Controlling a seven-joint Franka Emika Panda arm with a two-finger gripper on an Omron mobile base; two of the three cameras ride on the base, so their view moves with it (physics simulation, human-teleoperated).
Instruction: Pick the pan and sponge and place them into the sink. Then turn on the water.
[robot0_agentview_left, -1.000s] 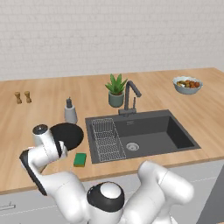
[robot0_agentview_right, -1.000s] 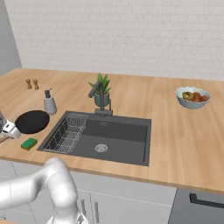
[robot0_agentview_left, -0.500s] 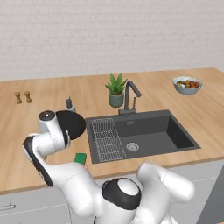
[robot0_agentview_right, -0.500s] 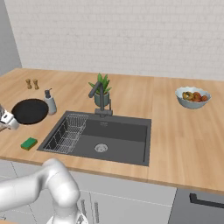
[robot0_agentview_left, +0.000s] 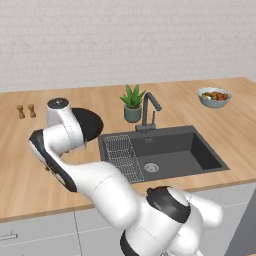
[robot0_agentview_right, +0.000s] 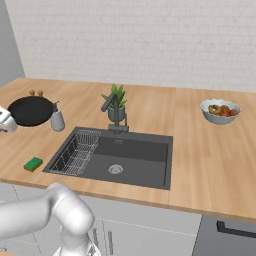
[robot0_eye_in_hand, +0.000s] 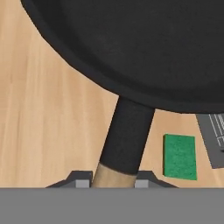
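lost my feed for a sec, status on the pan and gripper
Gripper shut on pan handle. Pan lifted off counter, left of sink. Sponge on counter beside sink.

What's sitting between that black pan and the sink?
In the right base view, a small grey soap bottle stands on the wooden counter between the pan and the sink.

White brick wall (robot0_agentview_left: 125, 40) behind wooden counter (robot0_agentview_right: 200, 150), grey cabinets (robot0_agentview_left: 45, 232) below.
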